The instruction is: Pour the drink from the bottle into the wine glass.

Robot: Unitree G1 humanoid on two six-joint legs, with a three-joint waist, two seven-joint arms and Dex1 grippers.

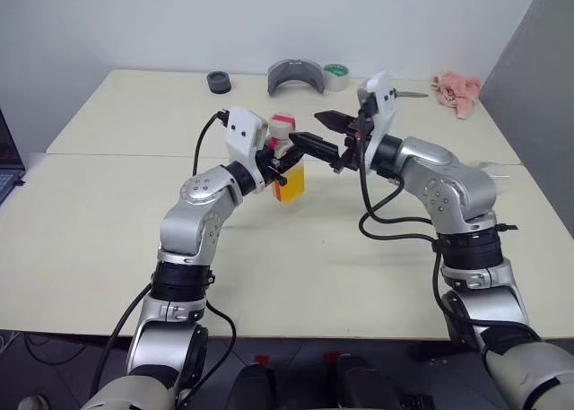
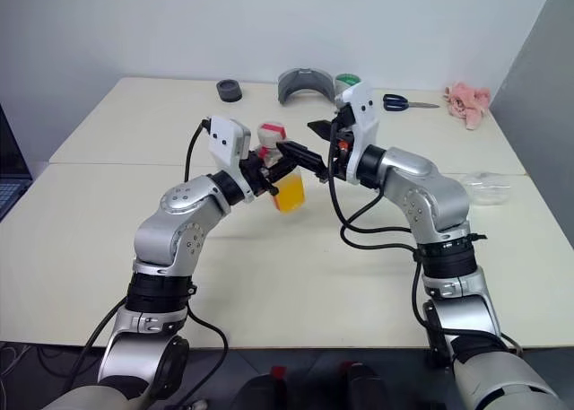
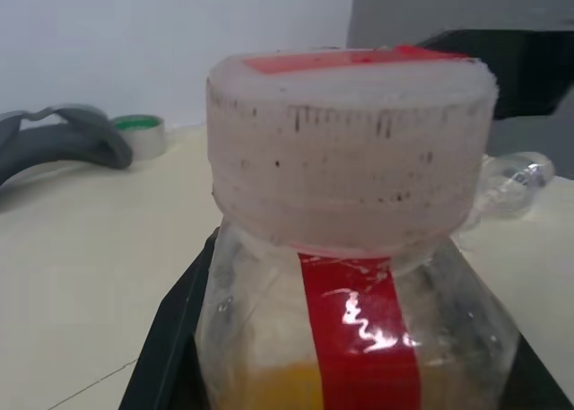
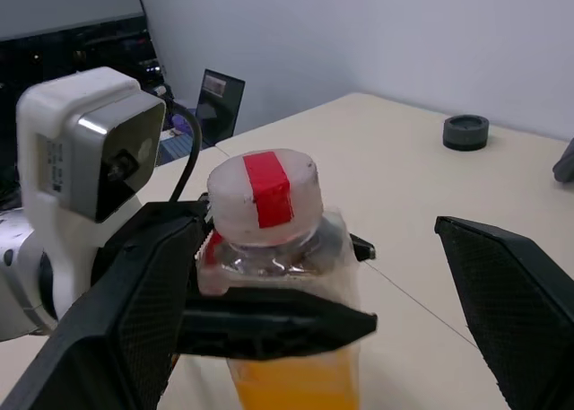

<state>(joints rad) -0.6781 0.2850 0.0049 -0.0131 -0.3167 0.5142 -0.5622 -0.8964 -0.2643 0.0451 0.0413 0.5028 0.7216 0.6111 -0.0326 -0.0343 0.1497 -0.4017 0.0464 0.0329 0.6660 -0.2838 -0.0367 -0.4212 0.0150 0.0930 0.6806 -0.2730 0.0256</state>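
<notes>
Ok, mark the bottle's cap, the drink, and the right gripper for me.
cap [image 4: 261, 197], right wrist view, red strip on top.
drink [image 1: 290, 184], left eye view, orange liquid in the bottle.
right gripper [image 1: 325, 135], left eye view, between open fingertips.

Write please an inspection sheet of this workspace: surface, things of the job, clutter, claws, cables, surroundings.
Surface: cream table, seam across it.
Job's things: bottle with orange drink, held above the table, cap on; clear glass item lying near the table's right edge, likely the wine glass.
Clutter: black round object, grey curved piece, tape roll, scissors, pink cloth, all at the far edge.
Claws: left claw shut on bottle; right claw open at the cap.
Cables: black cables along both arms.
Surroundings: white wall, grey panel at right.
</notes>
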